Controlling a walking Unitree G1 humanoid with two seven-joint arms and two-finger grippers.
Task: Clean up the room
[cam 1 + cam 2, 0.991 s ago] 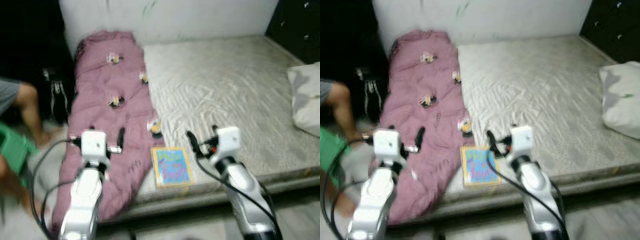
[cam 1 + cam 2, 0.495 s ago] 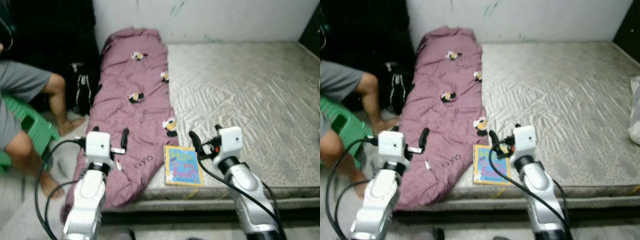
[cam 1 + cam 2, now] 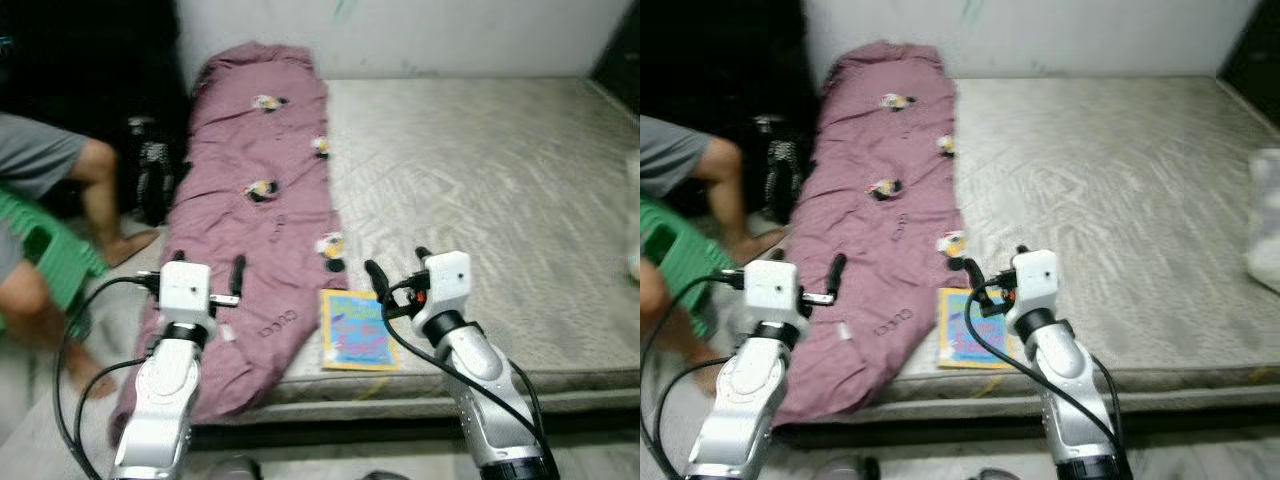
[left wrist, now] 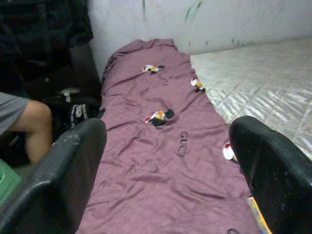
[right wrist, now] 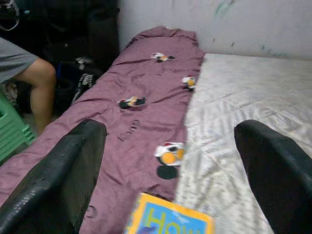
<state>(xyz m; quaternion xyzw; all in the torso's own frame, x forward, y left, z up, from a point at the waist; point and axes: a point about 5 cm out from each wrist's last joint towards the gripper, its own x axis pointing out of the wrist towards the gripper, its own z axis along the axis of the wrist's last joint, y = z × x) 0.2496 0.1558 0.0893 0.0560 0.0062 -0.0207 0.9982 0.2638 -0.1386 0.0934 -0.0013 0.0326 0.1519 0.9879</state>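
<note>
Tidying judged barely begun: nothing held, nothing moved off the bed so far as the frames show. Far left, a seated person's leg (image 3: 95, 185) beside a green stool (image 3: 45, 255), with a dark bag (image 3: 150, 180) on the floor between leg and bed. Left hand (image 3: 213, 283) raised over the hanging edge of the purple blanket (image 3: 255, 190), fingers spread wide in the wrist view, gripping nothing. Blanket lying rumpled in a long strip down the left side of the mattress (image 3: 480, 170), lower end spilling over the bed edge toward the floor; probably wants folding or straightening. Just beside the blanket's lower right edge, a colourful book (image 3: 358, 330) flat on the mattress at the near edge; likely the first thing to collect. Right hand (image 3: 397, 273) held high in the air, short of the book, fingers apart and empty, not touching it. Far right, part of a white pillow (image 3: 1262, 220) at the mattress edge. Left to do, as a judgement: book picked up and put away, blanket dealt with, pillow set in place. View differences: right wrist view catches the book's yellow border and lettering (image 5: 168, 222) between the fingers; left wrist view reads the "GUCCI" print (image 4: 186, 143) on the blanket; right eye view takes in more of the pillow than the left eye.
</note>
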